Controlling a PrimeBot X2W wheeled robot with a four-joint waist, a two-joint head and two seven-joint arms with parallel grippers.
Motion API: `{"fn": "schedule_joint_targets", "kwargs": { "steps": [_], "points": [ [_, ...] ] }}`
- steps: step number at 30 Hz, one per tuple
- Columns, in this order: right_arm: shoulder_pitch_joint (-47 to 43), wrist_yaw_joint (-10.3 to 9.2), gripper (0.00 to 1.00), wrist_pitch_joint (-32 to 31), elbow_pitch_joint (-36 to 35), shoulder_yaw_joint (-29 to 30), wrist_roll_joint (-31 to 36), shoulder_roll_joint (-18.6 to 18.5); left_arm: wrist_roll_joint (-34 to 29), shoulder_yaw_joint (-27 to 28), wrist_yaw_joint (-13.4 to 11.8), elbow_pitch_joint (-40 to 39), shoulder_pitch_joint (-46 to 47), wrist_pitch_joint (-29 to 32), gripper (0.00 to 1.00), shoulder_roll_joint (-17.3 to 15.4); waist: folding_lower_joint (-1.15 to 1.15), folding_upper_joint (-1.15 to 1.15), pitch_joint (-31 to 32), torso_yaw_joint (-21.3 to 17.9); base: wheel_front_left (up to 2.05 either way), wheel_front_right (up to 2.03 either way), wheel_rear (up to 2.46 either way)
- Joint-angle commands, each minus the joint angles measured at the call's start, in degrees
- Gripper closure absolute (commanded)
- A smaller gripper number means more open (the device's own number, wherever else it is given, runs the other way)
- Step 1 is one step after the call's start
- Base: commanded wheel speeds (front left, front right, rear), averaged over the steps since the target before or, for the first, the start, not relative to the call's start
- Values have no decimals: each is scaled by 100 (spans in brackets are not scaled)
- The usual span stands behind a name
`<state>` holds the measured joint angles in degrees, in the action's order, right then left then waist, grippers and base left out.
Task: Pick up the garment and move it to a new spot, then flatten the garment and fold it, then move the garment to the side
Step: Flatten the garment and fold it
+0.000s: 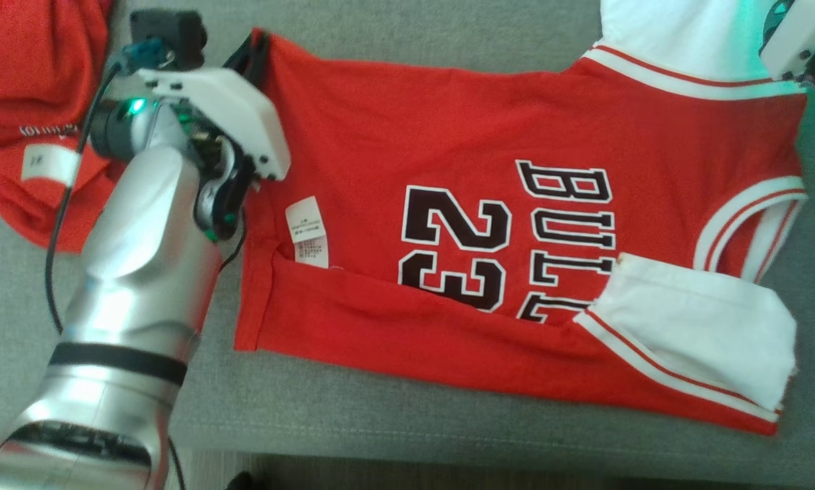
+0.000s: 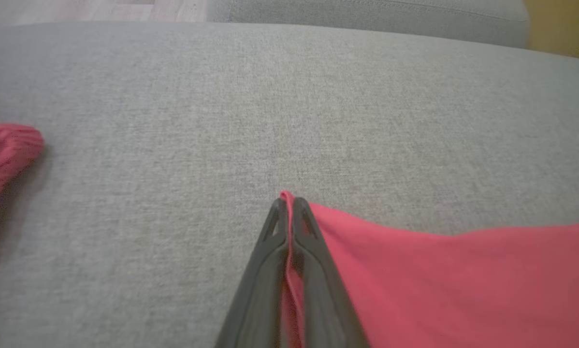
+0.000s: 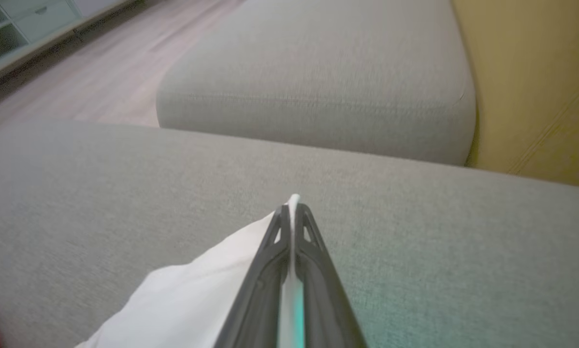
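The garment (image 1: 448,136) is a red jersey with black "23" lettering and white sleeves, spread across the grey cushion (image 1: 380,422); its near long edge is folded over. My left gripper (image 2: 287,200) is shut on the red hem corner (image 2: 439,280) at the garment's far left end, where a dark finger (image 1: 250,58) shows. My right gripper (image 3: 293,205) is shut on the edge of the white sleeve (image 3: 197,299) at the far right end. The other white sleeve (image 1: 700,327) lies folded over near the right front.
Another red garment (image 1: 33,102) with a white label lies crumpled at the far left, apart from the jersey. The cushion's front edge runs along the bottom of the head view. Beyond lie a second grey cushion (image 3: 318,72), a yellow panel (image 3: 536,72) and wooden floor (image 3: 101,72).
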<state>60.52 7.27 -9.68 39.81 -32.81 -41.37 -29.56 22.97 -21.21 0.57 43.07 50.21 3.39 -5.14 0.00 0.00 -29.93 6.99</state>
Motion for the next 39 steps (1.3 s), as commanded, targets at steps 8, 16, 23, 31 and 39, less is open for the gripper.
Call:
{"fn": "schedule_joint_targets", "kwargs": {
  "steps": [8,16,23,31,39],
  "points": [
    [-304,22,100,734,-366,-10,-206,-117,108,260,-106,-475,-266,-100,100,-507,0,0,562,-275,0,0,0],
    [-829,22,100,1031,-659,-111,-295,-117,167,295,-182,-964,-747,-151,100,-681,0,0,865,-434,0,0,0],
    [-2215,22,100,1312,-1457,-108,-380,-44,354,464,-310,-1608,-1801,-318,100,-918,0,0,1243,-699,0,0,0],
    [-3896,22,100,1371,-2106,558,-447,178,462,618,-587,-2407,-2973,-415,100,-1144,0,0,1498,-864,0,0,0],
    [-5260,22,100,994,-2703,1367,-134,653,581,674,-736,-2823,-3672,-495,100,-1161,0,0,1693,-894,0,0,0]
  ]
}}
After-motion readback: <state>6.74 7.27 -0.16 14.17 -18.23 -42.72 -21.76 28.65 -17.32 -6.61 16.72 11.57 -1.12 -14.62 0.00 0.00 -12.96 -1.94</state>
